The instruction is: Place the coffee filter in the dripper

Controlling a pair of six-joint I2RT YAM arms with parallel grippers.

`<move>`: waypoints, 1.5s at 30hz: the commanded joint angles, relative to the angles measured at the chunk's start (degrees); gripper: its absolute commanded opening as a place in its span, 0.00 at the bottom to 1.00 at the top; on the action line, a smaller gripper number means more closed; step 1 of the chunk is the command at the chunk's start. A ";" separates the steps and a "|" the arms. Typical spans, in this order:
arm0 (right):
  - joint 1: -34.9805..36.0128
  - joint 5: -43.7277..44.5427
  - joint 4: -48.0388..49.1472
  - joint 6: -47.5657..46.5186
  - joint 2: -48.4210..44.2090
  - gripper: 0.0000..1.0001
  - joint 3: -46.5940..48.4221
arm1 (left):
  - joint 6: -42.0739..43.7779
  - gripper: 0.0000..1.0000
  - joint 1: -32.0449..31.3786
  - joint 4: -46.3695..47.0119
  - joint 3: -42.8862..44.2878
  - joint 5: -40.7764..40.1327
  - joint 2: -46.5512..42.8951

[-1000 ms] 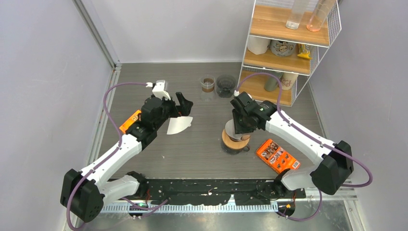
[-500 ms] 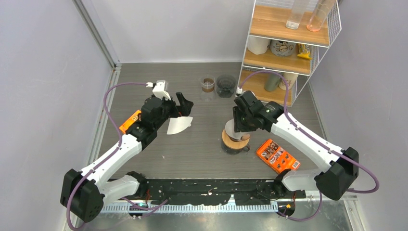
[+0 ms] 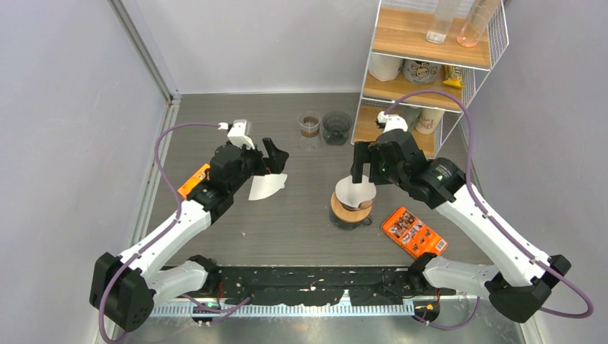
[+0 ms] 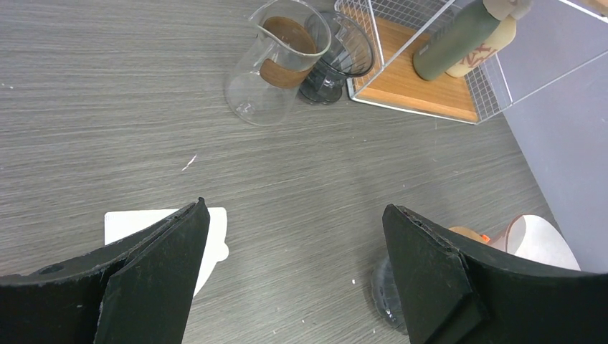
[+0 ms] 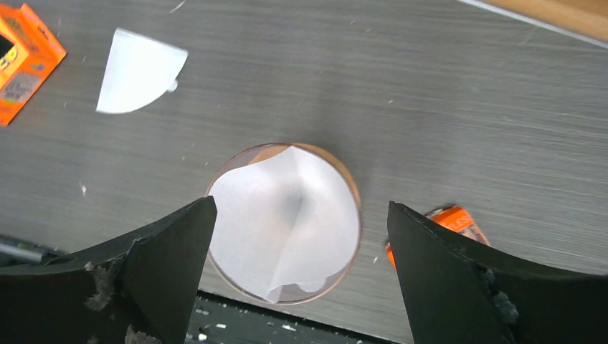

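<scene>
Farthest left, an orange box (image 3: 194, 180) lies on the table (image 3: 287, 229), outboard of the left arm's wrist. The left gripper (image 4: 294, 211) is held well above the table with its fingers spread wide and nothing between them. A spare filter (image 4: 159, 221) lies flat under its left finger, and it looks like a surplus sheet rather than the one being worked.

Well ahead of that gripper stand a carafe (image 4: 277, 61) with a brown band and a dark glass dripper (image 4: 338, 52). They touch or nearly touch, and both are parked out of the working area.

The right gripper (image 5: 301, 206) is also spread wide and grips nothing. It hovers directly above the dripper (image 3: 349, 213), pointing down at a slant, so its wrist camera looks straight into the cone.

The coffee filter (image 5: 285, 218) sits in the dripper, opened into a cone with a crease running down its middle. It fills most of the mouth. On the side toward the arm's base the paper edge looks wavy and may stand above the rim, though the view is too steep to tell whether it lies flush against the wall.

With the fingers apart and clear of the paper, the placement seems essentially done. At most a light press might be needed to settle it.

To the right of the gripper an orange packet (image 3: 414, 232) lies flat, and the wire rack (image 3: 466, 86) stands beyond it.
</scene>
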 commanded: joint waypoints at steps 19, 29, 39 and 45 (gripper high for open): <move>-17.63 16.68 26.20 -0.02 -13.27 0.95 -22.21 | -2.17 1.00 0.32 -13.62 2.82 -11.82 -6.64; -19.18 24.42 33.32 -0.12 -16.48 0.95 -31.80 | -5.41 1.00 0.32 -15.88 6.05 -10.14 -1.48; -20.10 22.21 37.29 -1.43 -15.92 0.96 -34.56 | -5.36 1.00 0.27 -16.78 13.54 -7.39 9.05; -20.16 21.90 38.61 -1.15 -15.87 0.96 -35.41 | -5.01 1.00 0.37 -14.89 18.00 -7.45 14.47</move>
